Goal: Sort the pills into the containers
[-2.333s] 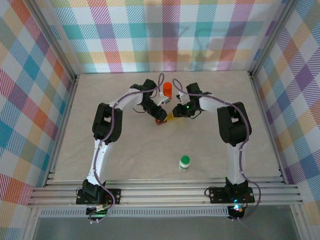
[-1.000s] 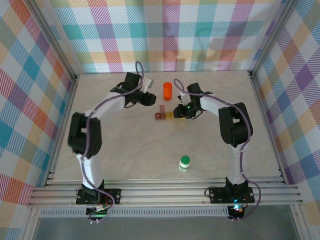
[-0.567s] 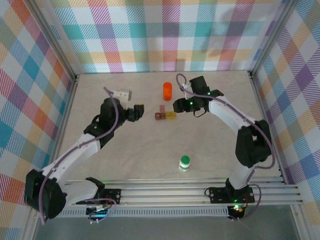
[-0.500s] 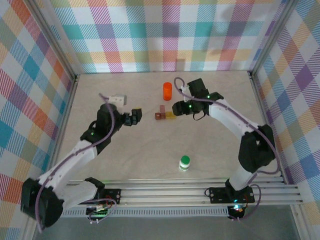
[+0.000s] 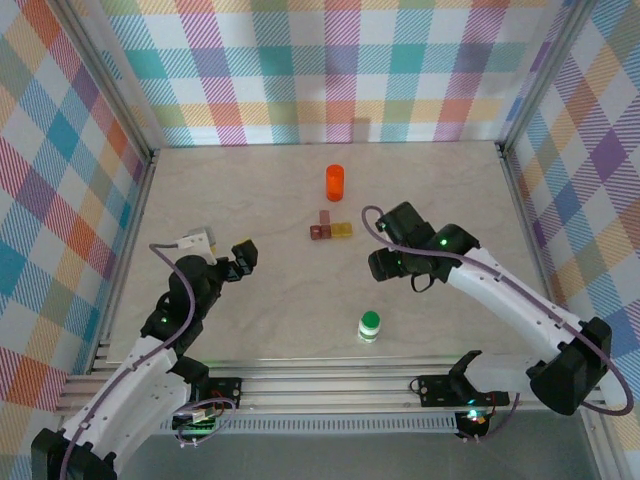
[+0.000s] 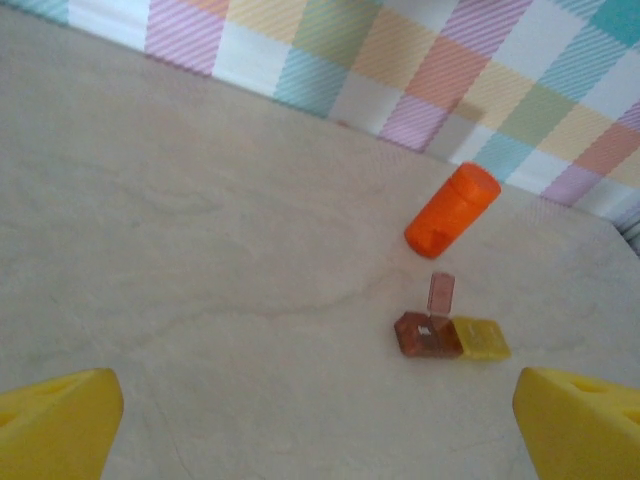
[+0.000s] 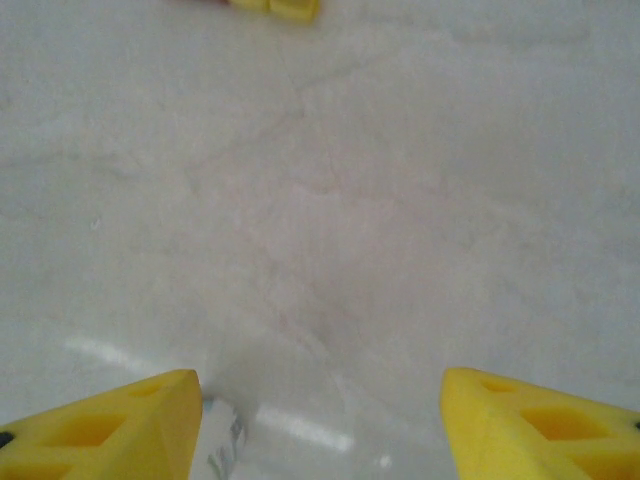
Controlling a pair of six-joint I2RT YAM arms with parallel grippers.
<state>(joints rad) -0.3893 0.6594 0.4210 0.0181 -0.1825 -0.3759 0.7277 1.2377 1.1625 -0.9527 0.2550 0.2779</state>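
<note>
Spread and empty: left tool (image 6: 320, 430), right tool (image 7: 325, 420). Left wrist view: pill box (image 6: 430, 336) lid raised; overhead: green-capped bottle (image 5: 370, 325) near surface's front edge.

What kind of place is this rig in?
Likely a lab test cell: plaid cloth walls box in a marble-look table, an aluminium frame rail runs along its near edge, and the left arm and right arm are bolted to it.
</note>
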